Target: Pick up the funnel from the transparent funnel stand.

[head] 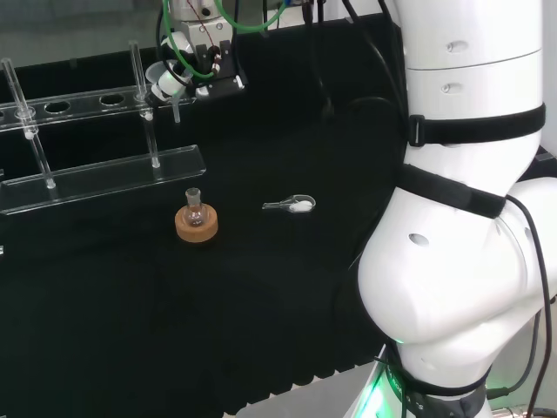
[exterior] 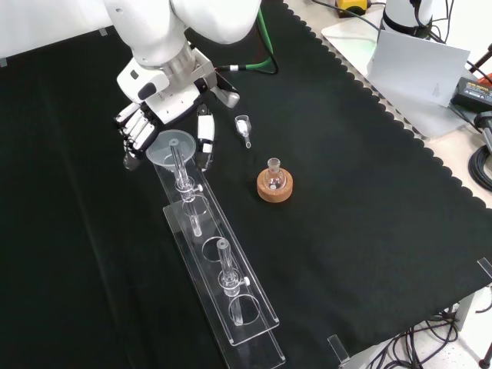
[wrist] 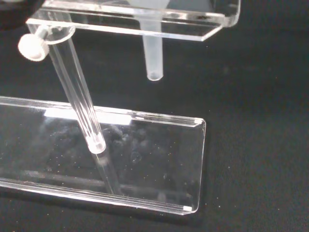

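We bracket the translucent plastic funnel (seated in the clear acrylic stand) with spread, empty fingers, ready to lift it.

matt black cloth across the bench, its edge scalloped. the funnel stand is clear glossy acrylic, catching glare on its base plate. the funnel looks like frosted translucent plastic, smooth. cork ring, tan and grainy, under a small clear glass flask. the hand: glossy black and white plastic.
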`<state>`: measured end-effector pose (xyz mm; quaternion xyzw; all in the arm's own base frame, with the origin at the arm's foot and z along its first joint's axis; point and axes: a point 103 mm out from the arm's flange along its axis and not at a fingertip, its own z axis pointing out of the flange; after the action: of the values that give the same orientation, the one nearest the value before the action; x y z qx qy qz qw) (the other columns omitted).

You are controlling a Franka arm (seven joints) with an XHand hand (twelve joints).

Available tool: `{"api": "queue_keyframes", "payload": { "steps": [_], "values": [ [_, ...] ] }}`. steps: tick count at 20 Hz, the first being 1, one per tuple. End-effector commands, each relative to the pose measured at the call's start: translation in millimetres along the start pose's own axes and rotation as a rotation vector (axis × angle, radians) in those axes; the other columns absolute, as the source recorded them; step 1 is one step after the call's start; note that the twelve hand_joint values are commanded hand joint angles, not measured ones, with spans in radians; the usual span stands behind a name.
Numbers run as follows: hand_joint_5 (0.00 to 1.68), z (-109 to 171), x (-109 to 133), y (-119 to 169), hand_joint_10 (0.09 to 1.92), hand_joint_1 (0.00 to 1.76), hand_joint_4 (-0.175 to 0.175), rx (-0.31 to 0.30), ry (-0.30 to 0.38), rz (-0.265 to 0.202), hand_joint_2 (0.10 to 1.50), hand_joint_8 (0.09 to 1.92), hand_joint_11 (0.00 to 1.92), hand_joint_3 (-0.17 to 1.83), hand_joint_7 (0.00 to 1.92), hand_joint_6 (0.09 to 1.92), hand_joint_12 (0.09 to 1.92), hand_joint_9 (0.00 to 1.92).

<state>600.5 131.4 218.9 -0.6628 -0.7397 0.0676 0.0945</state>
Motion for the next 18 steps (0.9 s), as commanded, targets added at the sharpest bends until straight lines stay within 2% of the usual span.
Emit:
{"api": "queue_keyframes", "payload": {
  "steps": [1,4,9,10,12,13,18],
  "values": [
    [0.46,-1.4,-4.6,0.1,0.74,0.67,0.009,-0.009,0.013,0.002,0.70,0.58,0.00,0.11,0.47,0.09,1.46,0.37],
    [0.52,-1.7,-9.2,-1.1,0.72,0.69,0.011,-0.028,0.027,0.011,0.70,0.58,0.00,0.12,0.51,0.09,1.46,0.39],
    [0.62,-1.7,-10.6,2.6,0.67,0.74,0.019,-0.039,0.010,0.021,0.68,0.56,0.00,0.19,0.67,0.09,1.51,0.49],
    [0.64,-1.7,-7.7,4.2,0.66,0.75,0.022,-0.042,-0.003,0.034,0.66,0.55,0.00,0.23,0.68,0.09,1.51,0.51],
    [0.68,-2.1,-4.8,6.1,0.63,0.78,0.024,-0.056,-0.008,0.032,0.62,0.53,0.00,0.32,0.72,0.09,1.54,0.56],
    [0.70,-1.5,9.3,12.4,0.61,0.79,0.024,-0.041,-0.085,0.104,0.60,0.53,0.00,0.36,0.75,0.09,1.56,0.58],
    [0.79,-6.0,30.7,20.6,0.54,0.84,0.055,-0.096,-0.032,0.043,0.55,0.52,0.02,0.49,0.86,0.18,1.58,0.69]
  ]
}}
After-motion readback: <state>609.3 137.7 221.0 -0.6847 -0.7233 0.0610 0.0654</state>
